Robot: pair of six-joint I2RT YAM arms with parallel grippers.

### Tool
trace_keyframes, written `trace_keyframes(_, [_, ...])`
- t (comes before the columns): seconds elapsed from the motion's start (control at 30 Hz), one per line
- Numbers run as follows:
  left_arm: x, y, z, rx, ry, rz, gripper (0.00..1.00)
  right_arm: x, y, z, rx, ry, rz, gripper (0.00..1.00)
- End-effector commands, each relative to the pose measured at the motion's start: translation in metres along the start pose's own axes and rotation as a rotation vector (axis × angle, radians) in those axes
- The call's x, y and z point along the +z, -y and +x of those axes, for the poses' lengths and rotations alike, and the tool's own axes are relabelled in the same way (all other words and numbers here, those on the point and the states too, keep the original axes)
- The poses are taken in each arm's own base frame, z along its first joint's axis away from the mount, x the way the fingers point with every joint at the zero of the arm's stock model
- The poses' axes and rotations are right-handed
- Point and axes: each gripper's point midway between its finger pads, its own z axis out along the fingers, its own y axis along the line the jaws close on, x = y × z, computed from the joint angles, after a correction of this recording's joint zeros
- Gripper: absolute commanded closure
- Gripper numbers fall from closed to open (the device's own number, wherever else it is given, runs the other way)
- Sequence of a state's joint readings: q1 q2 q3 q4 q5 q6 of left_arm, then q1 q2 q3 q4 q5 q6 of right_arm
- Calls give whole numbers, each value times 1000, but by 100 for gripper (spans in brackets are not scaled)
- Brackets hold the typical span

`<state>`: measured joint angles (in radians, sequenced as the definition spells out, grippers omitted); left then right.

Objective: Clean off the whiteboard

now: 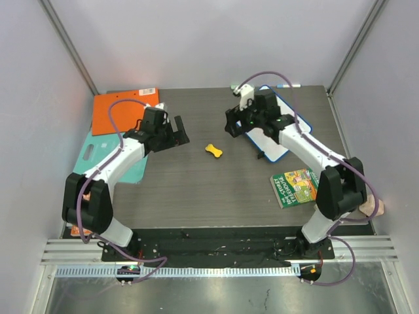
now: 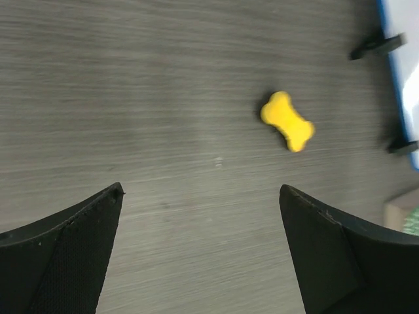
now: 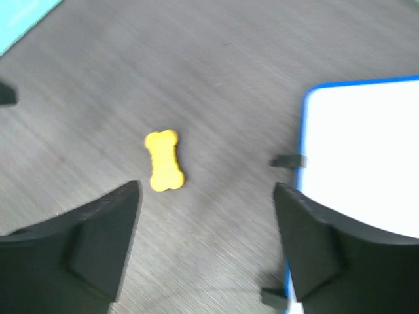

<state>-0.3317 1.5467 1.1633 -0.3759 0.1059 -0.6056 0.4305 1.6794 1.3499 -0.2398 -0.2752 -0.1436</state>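
Note:
The whiteboard (image 1: 273,148), white with a blue frame and black feet, lies at the back right of the table, partly under my right arm. Its visible surface looks blank in the right wrist view (image 3: 366,144). Its blue edge and a black foot show in the left wrist view (image 2: 400,72). A yellow bone-shaped piece (image 1: 213,150) lies on the table between the grippers (image 2: 287,122) (image 3: 163,161). My left gripper (image 1: 182,133) (image 2: 200,190) is open and empty, left of the bone. My right gripper (image 1: 231,124) (image 3: 208,186) is open and empty, between the bone and the board's left edge.
An orange clipboard (image 1: 121,111) lies at the back left, with a teal board (image 1: 98,154) in front of it, also showing in the right wrist view (image 3: 26,16). A green book (image 1: 296,187) lies at the right, near the right arm.

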Motion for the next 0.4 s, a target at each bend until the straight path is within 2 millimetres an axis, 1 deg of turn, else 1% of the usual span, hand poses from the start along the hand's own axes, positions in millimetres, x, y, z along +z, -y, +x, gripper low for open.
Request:
trace_keyframes(0.0, [-26,-39,-12,175,98,-190,0,-51,39,-27,76,103,92,2])
trace_keyframes(0.03, [-31,-43,-16,185,122,-212,0,-61,45,-28,89,118,112,1])
trace_keyframes(0.07, [-33,-44,-18,197,133,-217,0,-65,55,-14,108,96,135,0])
trace_keyframes(0.1, [-34,-45,-19,211,142,-220,0,-69,60,-6,110,84,165,0])
trace_keyframes(0.13, [-38,-47,-22,215,165,-231,0,-74,61,-3,105,82,182,0])
trace_keyframes(0.17, [-39,-49,-23,219,173,-236,0,-80,62,10,101,69,203,0])
trace_keyframes(0.2, [-39,-50,-23,220,184,-241,0,-86,67,15,106,69,231,0])
trace_keyframes(0.23, [-40,-51,-24,217,193,-245,0,-89,71,16,117,84,258,0])
trace_keyframes(0.27, [-39,-51,-24,214,196,-247,0,-93,72,24,135,85,285,0])
trace_keyframes(0.3, [-37,-50,-24,218,204,-237,0,-95,77,24,172,99,313,1])
trace_keyframes(0.33, [-36,-51,-25,219,211,-238,0,-99,86,31,197,95,376,0])
trace_keyframes(0.37, [-33,-53,-25,219,213,-249,0,-104,90,29,213,113,417,0])
